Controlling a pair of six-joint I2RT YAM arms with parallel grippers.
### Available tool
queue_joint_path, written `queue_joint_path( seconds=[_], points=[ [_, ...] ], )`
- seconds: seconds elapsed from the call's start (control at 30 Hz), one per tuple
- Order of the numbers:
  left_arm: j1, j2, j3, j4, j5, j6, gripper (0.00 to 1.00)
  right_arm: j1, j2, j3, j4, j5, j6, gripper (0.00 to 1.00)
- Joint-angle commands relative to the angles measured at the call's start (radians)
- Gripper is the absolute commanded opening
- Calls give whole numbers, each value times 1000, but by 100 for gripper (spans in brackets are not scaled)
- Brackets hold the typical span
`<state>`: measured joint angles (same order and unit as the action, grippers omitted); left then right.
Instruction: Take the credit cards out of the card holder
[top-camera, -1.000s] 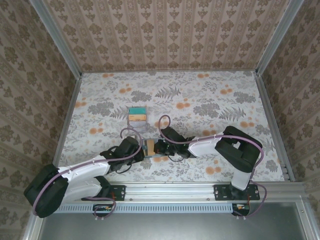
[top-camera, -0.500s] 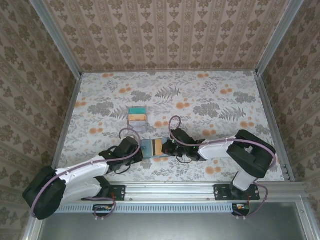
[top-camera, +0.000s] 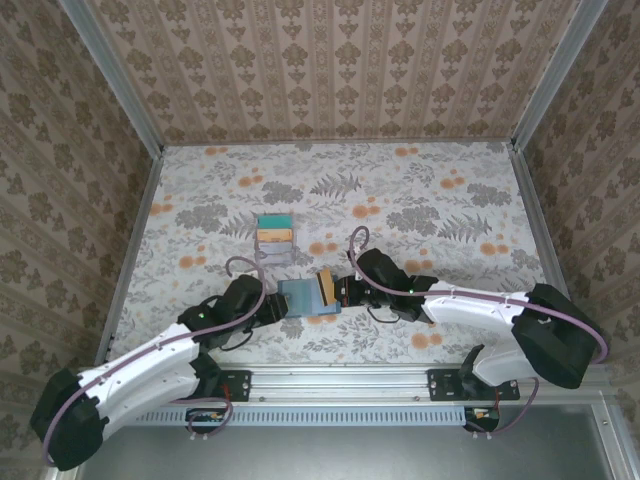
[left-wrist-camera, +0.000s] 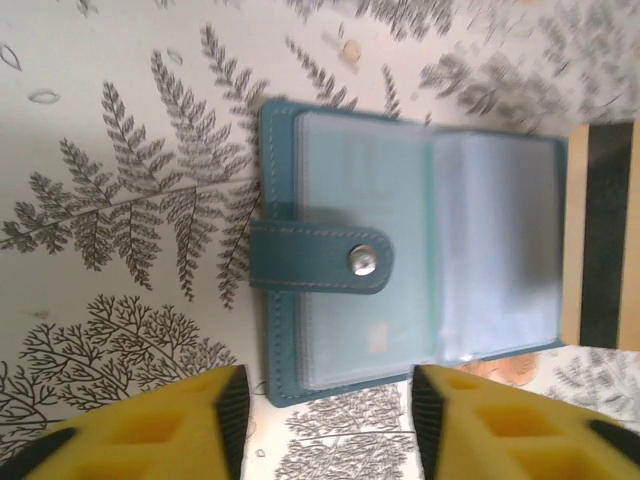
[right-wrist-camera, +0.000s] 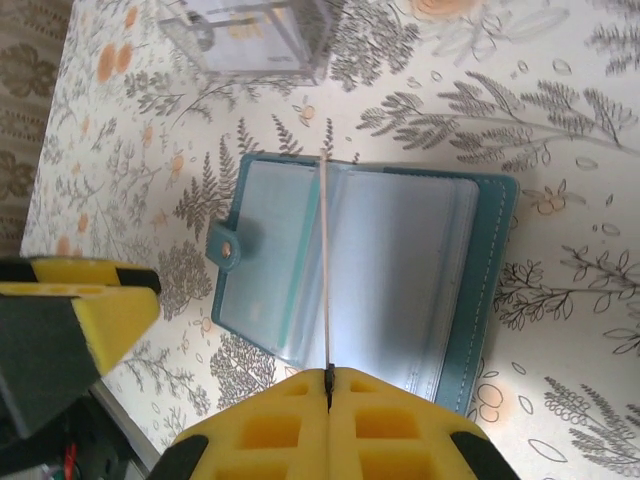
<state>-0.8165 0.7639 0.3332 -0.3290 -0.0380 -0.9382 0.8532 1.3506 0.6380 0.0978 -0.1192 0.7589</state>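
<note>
Dark teal card holder (top-camera: 298, 297) lies open at the worktop's (top-camera: 450, 200) six o'clock, blue-grey sleeves showing; right claw (right-wrist-camera: 328, 372) pinches an orange, dark-striped card (left-wrist-camera: 600, 235) at its three o'clock; left claw (left-wrist-camera: 325, 415) gapes empty.

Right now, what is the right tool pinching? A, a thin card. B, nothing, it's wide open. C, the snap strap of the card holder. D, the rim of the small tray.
A: the right tool is shut on a thin card, seen edge-on in front of the open card holder.
</note>
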Motion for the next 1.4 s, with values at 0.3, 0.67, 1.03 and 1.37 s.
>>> queue_joint_path(
  seconds=[0.3,0.67,1.03,1.37],
  points=[
    [33,-185,106,-284,-119,20,100,-2,-11,224,-179,7,-659,0],
    [42,-313,212,-516,-222,4,100,-35,238,550,-290,-80,-1029,0],
    [46,-433,255,-668,-252,-40,100,-63,535,964,-524,-169,-1248,0],
    [46,-507,260,-743,-272,-74,100,-74,719,1184,-629,-136,-1377,0]
  ],
)
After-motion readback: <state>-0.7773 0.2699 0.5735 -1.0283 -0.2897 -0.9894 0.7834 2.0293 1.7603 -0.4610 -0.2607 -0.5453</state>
